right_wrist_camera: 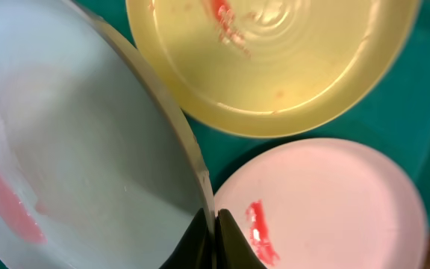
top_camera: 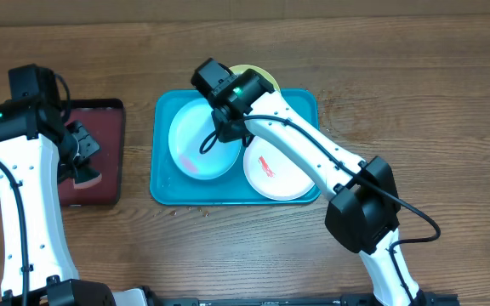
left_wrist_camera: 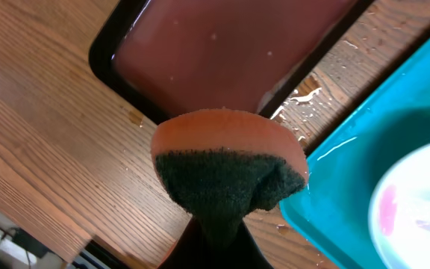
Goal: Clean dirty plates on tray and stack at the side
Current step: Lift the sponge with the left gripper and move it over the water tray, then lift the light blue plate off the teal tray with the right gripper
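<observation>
yellow plate, white plate beside the blue plate. right gripper pinches its rim; my left gripper clamps a sponge.

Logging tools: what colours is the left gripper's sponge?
The round sponge is orange foam with a dark green scouring face; clearest in the left wrist view.

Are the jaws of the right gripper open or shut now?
Shut on the light blue plate: in the right wrist view the jaws of the right gripper pinch its rim, with no gap showing.
</observation>
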Motion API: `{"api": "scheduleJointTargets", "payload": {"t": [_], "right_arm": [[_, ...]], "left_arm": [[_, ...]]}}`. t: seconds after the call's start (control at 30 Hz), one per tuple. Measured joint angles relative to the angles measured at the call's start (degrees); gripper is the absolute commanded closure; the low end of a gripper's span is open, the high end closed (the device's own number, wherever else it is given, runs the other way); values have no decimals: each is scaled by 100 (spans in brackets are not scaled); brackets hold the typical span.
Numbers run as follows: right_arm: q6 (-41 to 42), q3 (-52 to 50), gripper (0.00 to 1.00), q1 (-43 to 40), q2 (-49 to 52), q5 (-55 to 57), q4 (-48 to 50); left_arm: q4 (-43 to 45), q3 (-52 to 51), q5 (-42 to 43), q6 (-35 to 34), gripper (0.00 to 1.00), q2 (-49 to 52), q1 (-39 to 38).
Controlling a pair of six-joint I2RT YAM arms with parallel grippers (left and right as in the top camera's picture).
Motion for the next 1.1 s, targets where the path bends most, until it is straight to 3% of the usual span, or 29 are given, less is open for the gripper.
{"api": "scheduleJointTargets", "payload": {"t": [0.2, 0.57, 1.1], "right_arm": [[-57, 634, 96, 542, 0, 1390, -472], [-153, 697, 96, 1272, 0, 3482, -570], [-1130, 697, 96, 1346, 0, 4992, -498]], "left_arm": [[83, -162, 151, 0, 96, 0, 136], [81, -164, 216, 0, 96, 0, 138], [83, -168, 232, 0, 96, 0, 138]]}}
